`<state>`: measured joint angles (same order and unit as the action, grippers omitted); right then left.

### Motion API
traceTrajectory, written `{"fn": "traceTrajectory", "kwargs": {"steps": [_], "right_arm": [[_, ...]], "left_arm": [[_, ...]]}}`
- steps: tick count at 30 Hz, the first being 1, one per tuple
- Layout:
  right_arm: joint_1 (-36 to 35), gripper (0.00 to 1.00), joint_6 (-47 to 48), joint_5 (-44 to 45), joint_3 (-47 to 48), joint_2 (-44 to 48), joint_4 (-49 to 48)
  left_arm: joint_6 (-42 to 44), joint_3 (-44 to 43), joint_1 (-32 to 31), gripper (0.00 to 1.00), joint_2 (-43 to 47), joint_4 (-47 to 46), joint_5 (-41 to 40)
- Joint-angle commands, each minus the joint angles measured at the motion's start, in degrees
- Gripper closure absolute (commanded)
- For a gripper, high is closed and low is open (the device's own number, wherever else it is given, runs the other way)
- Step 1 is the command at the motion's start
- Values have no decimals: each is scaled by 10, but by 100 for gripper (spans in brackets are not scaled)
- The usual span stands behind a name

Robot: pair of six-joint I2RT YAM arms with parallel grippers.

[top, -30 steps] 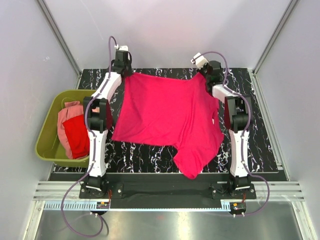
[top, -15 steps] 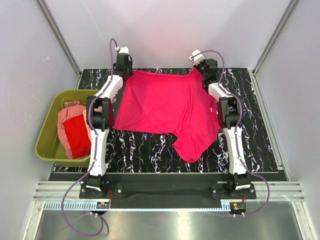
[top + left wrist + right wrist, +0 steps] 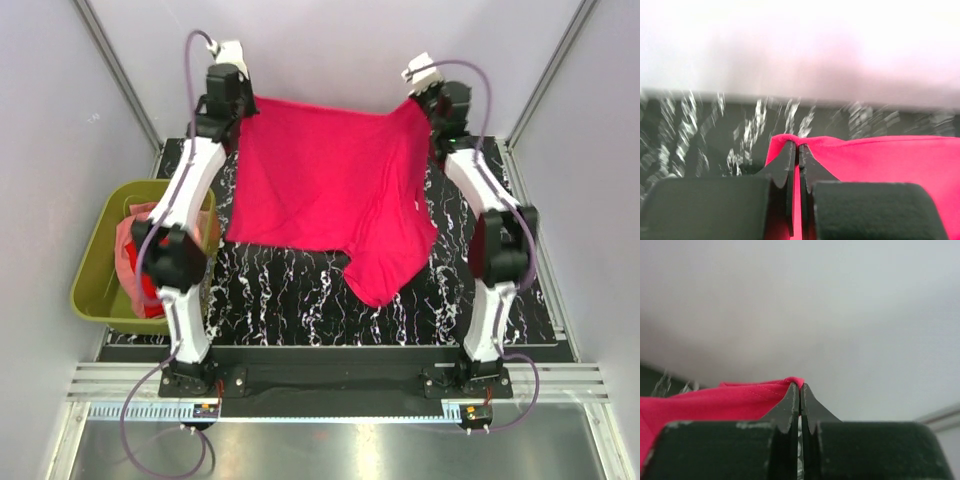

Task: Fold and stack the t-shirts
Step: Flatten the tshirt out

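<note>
Magenta t-shirt (image 3: 330,180) suspended between the two tools. The left gripper (image 3: 796,146) was clamped tight on one far corner and the right gripper (image 3: 800,385) on the other. The cloth hung below and between them, its lower end trailing on the table (image 3: 290,300). Each pinch appeared to catch only a thin edge, so uneven pulling could slip a corner free.

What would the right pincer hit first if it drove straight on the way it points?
Probably the pale back wall: beyond the corner of the magenta t-shirt that the right pincer pinches, only wall shows ahead; depth unclear.
</note>
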<state>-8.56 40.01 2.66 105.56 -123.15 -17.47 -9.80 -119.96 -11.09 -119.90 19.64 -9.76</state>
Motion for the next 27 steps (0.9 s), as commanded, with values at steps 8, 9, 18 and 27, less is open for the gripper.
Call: {"fn": "traceTrajectory", "kwargs": {"steps": [8,9,18,27], "right_arm": [[-3,100,-21,44,-98,407,131],[-3,100,-34,41,-104,430,144],[-3,100,-77,76,-100,648,337],[-3,100,-81,133,-31,743,469]], "left_arm": [[86,13,-161,100,317,41,-122],[84,18,-171,100,343,51,-127],[59,14,-320,100,449,138,-200],[40,-49,-427,100,465,224,-253]]}}
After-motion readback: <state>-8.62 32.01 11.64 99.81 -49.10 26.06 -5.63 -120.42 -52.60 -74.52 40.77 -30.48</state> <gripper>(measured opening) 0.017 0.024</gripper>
